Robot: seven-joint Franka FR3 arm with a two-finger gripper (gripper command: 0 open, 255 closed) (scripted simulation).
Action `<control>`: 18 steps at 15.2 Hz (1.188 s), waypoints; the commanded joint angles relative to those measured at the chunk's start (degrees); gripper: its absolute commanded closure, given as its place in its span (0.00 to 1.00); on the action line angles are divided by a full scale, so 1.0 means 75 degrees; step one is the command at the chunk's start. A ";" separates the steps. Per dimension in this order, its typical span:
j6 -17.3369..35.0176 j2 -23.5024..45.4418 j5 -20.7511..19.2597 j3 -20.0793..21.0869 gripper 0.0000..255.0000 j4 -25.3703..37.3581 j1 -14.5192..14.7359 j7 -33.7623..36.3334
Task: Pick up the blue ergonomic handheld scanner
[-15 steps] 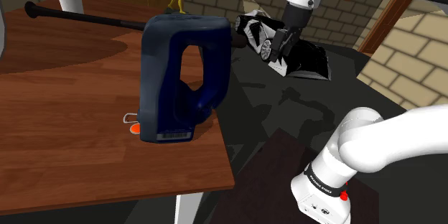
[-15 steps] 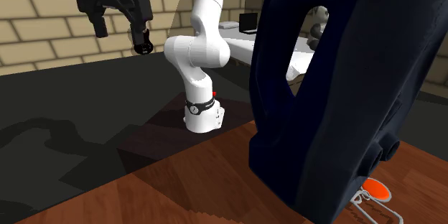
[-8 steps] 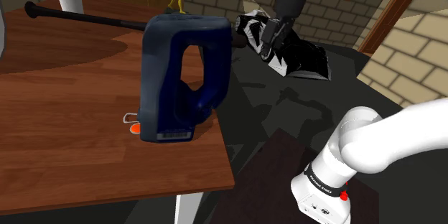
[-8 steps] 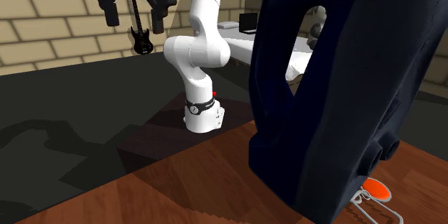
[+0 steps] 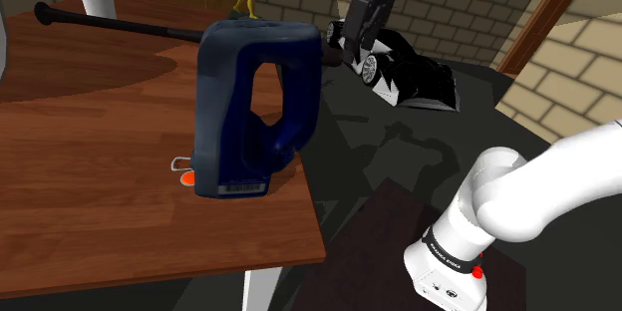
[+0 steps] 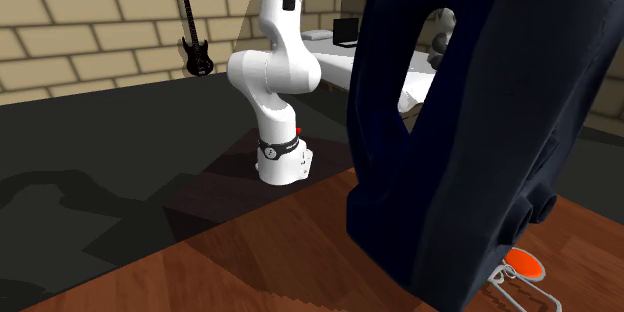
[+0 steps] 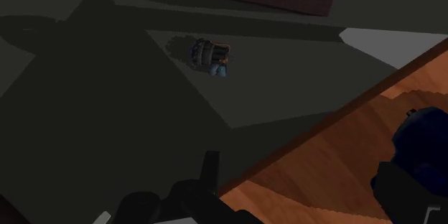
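The second exterior view's top and right edges crop the blue scanner (image 6: 530, 110), which hides part of an orange item (image 6: 520, 262). On the floor (image 7: 108, 100), a dark object (image 7: 210, 56) is too small to identify.

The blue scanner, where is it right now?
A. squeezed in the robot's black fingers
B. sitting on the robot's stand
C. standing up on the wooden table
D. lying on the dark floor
C: the blue scanner stands upright on the wooden table, near its edge, while the gripper hangs out over the dark floor, apart from it.
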 commanded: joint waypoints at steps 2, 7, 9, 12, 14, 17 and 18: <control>-0.0212 0.0384 0.0033 0.0418 0.00 0.0654 0.0138 0.0246; -0.0613 0.1239 -0.0073 0.1188 0.00 0.1970 0.0314 0.0716; -0.0802 0.1635 -0.0182 0.1530 0.00 0.2557 0.0385 0.0933; -0.1089 0.2229 -0.0412 0.2017 0.00 0.3402 0.0504 0.1258; -0.0859 0.2095 -0.0354 0.1969 0.00 0.3054 0.0527 0.1239; -0.0525 0.1914 -0.0278 0.1917 0.00 0.2559 0.0554 0.1217; -0.0416 0.1859 -0.0255 0.1904 0.00 0.2400 0.0562 0.1212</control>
